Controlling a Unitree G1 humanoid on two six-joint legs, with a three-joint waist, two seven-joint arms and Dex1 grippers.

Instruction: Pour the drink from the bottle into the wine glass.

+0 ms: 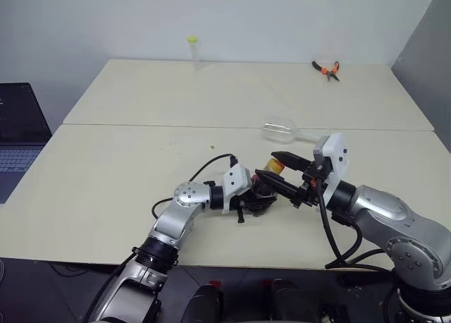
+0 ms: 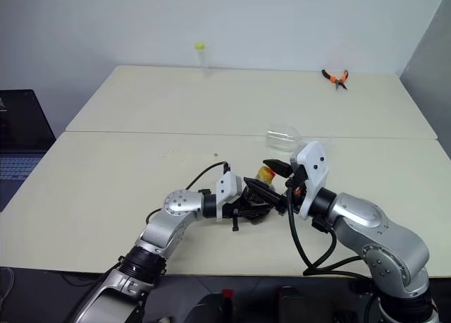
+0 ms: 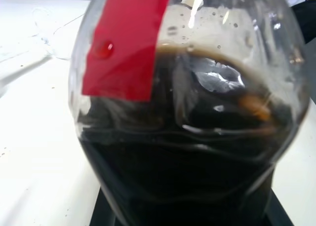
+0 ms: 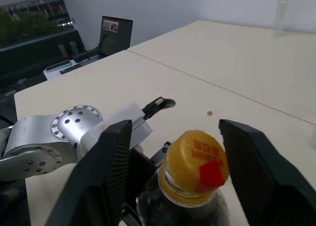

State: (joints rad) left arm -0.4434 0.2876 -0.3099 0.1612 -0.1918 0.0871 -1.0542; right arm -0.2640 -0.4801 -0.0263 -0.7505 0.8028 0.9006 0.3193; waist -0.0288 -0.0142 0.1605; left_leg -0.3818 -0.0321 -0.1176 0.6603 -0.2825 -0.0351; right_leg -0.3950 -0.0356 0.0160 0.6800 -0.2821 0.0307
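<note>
The bottle (image 1: 274, 166) stands low over the front middle of the table, my left gripper (image 1: 257, 196) shut around its rounded body. In the left wrist view the dark drink (image 3: 187, 176) fills the lower body under a red label. My right gripper (image 4: 174, 123) is open, one black finger on each side of the yellow-orange cap (image 4: 196, 159), with a gap on one side only. The wine glass (image 1: 285, 130) appears to lie on its side on the table just behind both grippers.
A thin clear tube with a yellow-green cap (image 1: 192, 49) stands at the table's far edge. Orange-handled pliers (image 1: 326, 70) lie at the far right. A laptop (image 1: 17, 136) sits off the table's left side. A grey wall panel rises at the right.
</note>
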